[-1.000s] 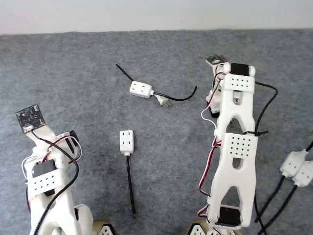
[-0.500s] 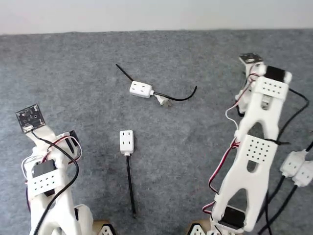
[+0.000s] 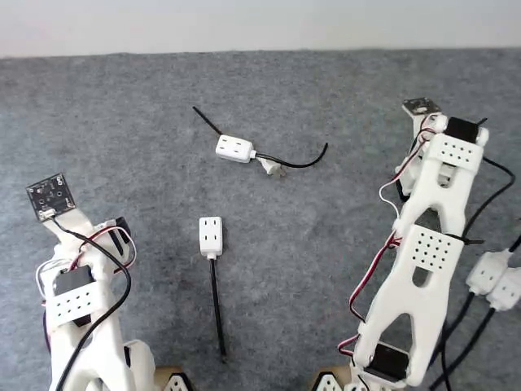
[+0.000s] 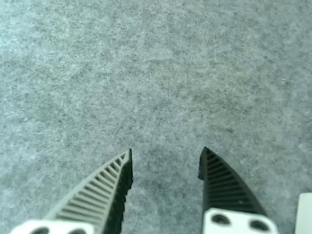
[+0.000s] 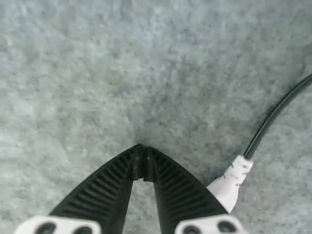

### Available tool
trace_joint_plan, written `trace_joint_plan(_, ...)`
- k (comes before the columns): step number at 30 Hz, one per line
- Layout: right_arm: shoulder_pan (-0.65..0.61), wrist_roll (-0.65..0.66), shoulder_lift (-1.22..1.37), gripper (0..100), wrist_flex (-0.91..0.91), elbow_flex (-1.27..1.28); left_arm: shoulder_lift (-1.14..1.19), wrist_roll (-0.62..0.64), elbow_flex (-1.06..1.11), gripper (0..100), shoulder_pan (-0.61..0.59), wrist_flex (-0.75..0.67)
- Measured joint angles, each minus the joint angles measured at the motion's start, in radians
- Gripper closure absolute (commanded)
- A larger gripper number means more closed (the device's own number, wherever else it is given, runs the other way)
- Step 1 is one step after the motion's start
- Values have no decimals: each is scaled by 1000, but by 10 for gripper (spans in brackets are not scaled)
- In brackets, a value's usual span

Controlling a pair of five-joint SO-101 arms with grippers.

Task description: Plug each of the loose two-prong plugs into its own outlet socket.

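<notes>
My left gripper is spread above carpet; my right gripper is pressed together, plug just beside it.

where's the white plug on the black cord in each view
right wrist view: white plug beside the shut right end effector, its black cord leading away.
left wrist view: grey carpet ahead of the open left end effector.
high view: cannot tell; the right arm may cover it.
shared landmark: the grey carpet.

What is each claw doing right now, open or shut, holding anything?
Left gripper: open, empty.
Right gripper: shut, holding nothing; a white plug lies beside it.
</notes>
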Motion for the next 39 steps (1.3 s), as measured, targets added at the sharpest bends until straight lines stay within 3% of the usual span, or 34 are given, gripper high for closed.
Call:
trace_joint_plan(6, 15, -23, -40, 990, 3, -117, 0, 0, 0, 790, 0, 0)
trace_joint_plan(22, 153, 5, -48, 989, 3, -81, 0, 0, 0, 790, 0, 0)
trace_joint_plan(27, 160, -6, -48, 900, 3, -81, 0, 0, 0, 790, 0, 0)
trace_joint_plan(32, 160, -9, -48, 891, 3, -81, 0, 0, 0, 790, 0, 0)
trace_joint_plan(36, 153, -48, -20, 890, 3, -81, 0, 0, 0, 790, 0, 0)
trace_joint_plan(39, 133, -146, 20, 890, 3, -81, 0, 0, 0, 790, 0, 0)
